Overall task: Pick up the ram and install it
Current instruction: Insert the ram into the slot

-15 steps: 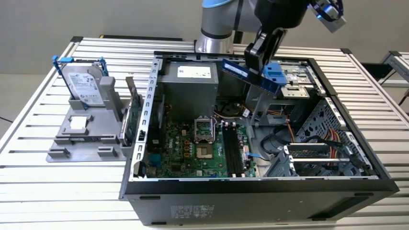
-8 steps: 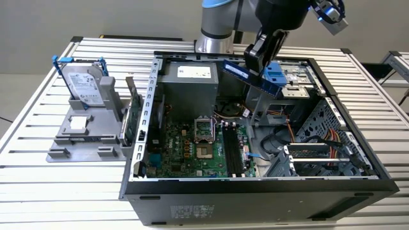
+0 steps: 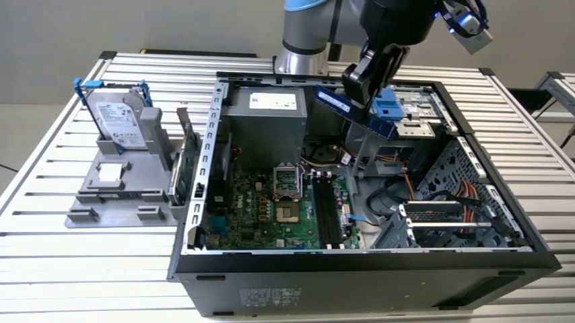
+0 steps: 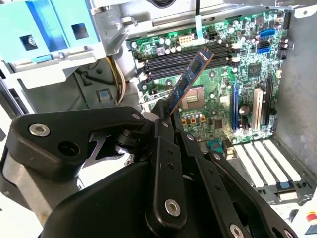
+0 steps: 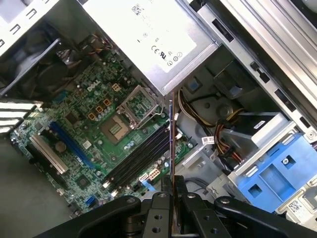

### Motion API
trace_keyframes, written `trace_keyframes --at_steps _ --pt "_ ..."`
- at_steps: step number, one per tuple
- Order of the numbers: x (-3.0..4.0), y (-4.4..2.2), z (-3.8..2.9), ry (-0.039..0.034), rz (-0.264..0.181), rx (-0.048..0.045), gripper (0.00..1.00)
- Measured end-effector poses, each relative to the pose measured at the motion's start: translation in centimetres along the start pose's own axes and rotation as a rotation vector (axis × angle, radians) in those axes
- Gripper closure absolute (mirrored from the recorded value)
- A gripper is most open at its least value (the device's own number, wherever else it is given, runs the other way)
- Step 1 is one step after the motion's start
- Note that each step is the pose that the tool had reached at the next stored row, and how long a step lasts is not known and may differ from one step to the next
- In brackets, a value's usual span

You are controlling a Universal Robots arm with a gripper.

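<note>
Ram (image 4: 190,74), thin long blue stick, tilted

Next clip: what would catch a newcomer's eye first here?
The tool, shut on the ram, holds the bluish stick tilted above the open computer case. Below it lies the green motherboard with its dark memory slots. At the exterior view's left, a silver hard drive stands in a grey holder.
</note>
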State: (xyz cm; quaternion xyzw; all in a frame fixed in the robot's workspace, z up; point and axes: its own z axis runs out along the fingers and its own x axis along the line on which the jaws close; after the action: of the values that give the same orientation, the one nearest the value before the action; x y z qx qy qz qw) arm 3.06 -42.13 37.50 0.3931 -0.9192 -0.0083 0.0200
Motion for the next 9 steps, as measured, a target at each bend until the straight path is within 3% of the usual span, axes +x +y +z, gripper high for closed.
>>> trace_keyframes --at_steps 9 --pt "0.36 -0.34 0.00 -0.0018 0.062 -0.0019 1.00"
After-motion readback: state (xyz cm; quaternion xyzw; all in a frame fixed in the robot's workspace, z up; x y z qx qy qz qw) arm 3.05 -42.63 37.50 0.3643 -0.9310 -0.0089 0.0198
